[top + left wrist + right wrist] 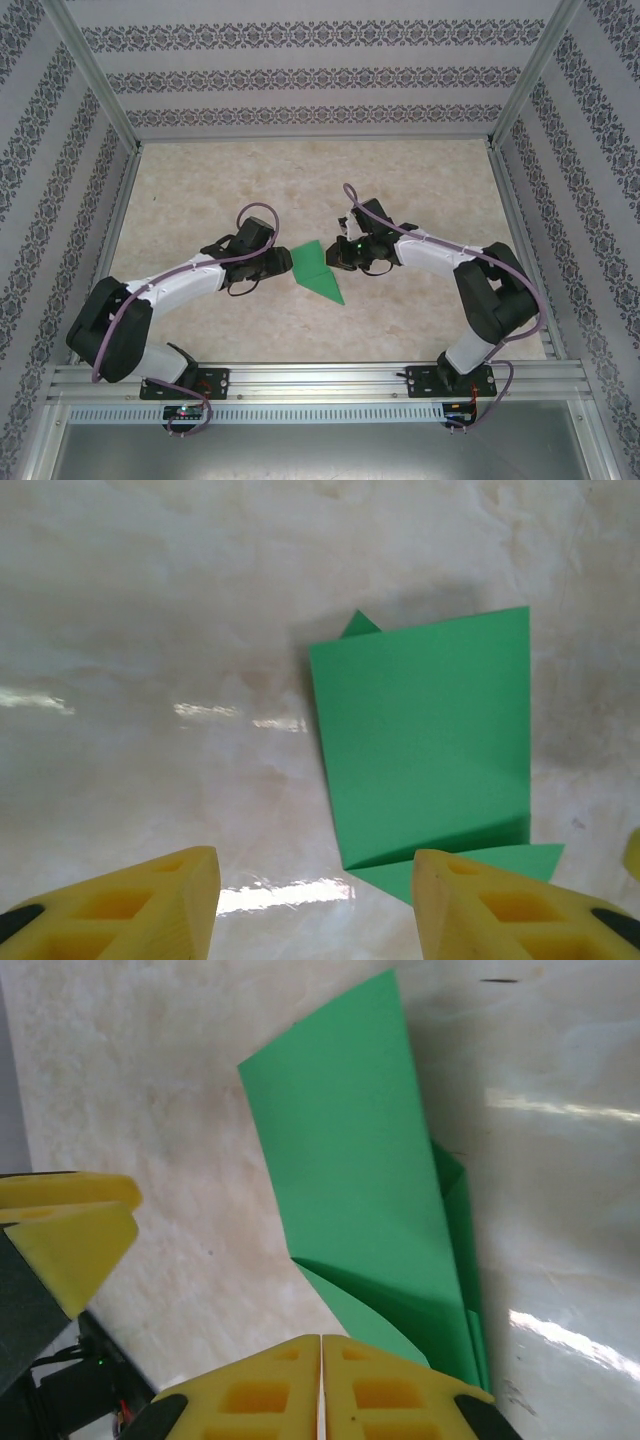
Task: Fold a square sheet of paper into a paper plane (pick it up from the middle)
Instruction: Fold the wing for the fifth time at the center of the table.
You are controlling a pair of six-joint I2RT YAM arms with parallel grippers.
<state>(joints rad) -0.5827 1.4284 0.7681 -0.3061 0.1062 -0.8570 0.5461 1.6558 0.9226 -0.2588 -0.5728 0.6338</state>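
Note:
The bright green paper [318,272] lies folded on the table between both grippers, a pointed shape with its tip toward the near edge. In the left wrist view the paper [425,740] shows a raised upper flap over a lower layer. My left gripper [315,905] is open just left of the paper, and its right finger [490,905] overlaps the paper's near corner. My right gripper [320,1390] is shut, its tips at the edge of the paper [360,1190], and no green shows in the seam. From above, the left gripper [283,262] and right gripper [345,252] flank the paper.
The beige marbled tabletop [200,200] is walled by patterned panels with metal rails [120,190] on both sides. The left gripper's yellow fingers [70,1225] appear at the left of the right wrist view. An aluminium rail [320,380] runs along the near edge.

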